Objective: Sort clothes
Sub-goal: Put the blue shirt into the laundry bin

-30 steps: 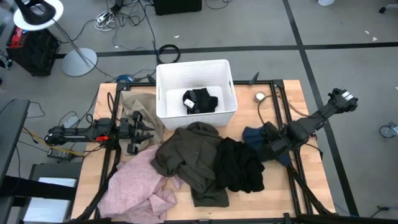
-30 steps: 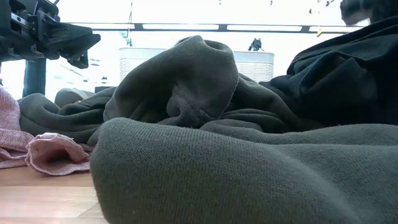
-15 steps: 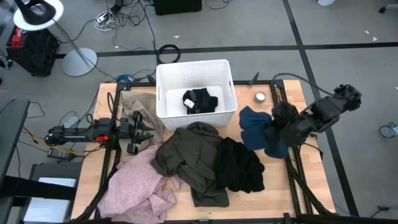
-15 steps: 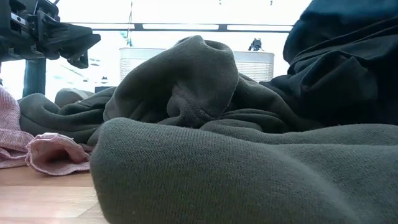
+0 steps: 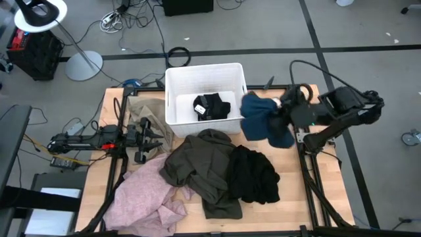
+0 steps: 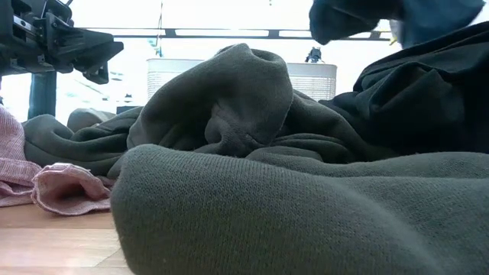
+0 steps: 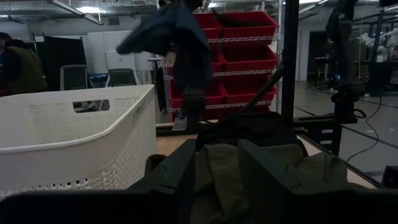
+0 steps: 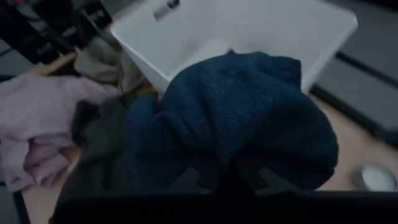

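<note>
My right gripper [image 5: 284, 116] is shut on the dark teal blue garment [image 5: 262, 120], held in the air just right of the white bin [image 5: 172, 92]. The garment also shows in the left wrist view [image 7: 174, 37] and the low view [image 6: 344, 15]. On the table lie the olive green garment [image 5: 200, 164], the black one [image 5: 253, 174], the pale pink one [image 5: 145, 197] and the beige tan one [image 5: 148, 108]. A black piece [image 5: 212, 106] lies in the bin. My left gripper [image 5: 155, 135] is open and empty at the table's left, its fingers toward the olive garment [image 7: 217, 174]. My right gripper holds a bunched part of the teal garment [image 8: 224, 155], coming from the table's right side. The cloth billows over the fingers and hides the place of contact. The garment is lifted clear of the table and hangs in a slack bundle beside the bin's right wall.
A small round metal thing [image 8: 372, 177] lies on the table by the far right. The table's frame rails [image 5: 309, 178] run along the right side. Cables and a lamp base [image 5: 82, 64] lie on the floor beyond the far edge.
My right gripper has risen from the table's right side with the teal garment and gone toward the far edge and left, toward the bin. The garment, first lying bunched on the table, now hangs clear beside the bin's right wall.
</note>
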`<state>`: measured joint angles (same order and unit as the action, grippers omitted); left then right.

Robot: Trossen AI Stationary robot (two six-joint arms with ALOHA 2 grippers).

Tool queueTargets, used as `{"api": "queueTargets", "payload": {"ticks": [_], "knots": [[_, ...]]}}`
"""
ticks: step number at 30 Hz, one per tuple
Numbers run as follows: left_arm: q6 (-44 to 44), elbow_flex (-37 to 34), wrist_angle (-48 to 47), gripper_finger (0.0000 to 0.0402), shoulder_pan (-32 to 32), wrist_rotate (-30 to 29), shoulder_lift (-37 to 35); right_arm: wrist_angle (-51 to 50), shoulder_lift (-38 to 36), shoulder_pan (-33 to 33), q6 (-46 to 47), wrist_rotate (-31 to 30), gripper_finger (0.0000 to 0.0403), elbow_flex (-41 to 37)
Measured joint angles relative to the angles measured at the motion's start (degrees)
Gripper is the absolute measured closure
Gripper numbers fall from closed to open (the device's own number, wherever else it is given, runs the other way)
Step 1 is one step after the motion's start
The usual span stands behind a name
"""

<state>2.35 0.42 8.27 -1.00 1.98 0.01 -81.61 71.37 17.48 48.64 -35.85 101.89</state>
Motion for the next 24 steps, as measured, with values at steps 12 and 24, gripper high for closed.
{"api": "queueTargets", "payload": {"ticks": [12,24], "knots": [[0.0,-0.01,0.01,0.0276,0.0,0.0,-0.02,15.78,10.6,-19.89,-24.53,15.17,0.0396,9.08],[0.0,0.0,0.01,0.0276,0.0,0.0,-0.01,26.6,22.8,-33.17,-37.73,28.99,0.0395,17.32]]}}
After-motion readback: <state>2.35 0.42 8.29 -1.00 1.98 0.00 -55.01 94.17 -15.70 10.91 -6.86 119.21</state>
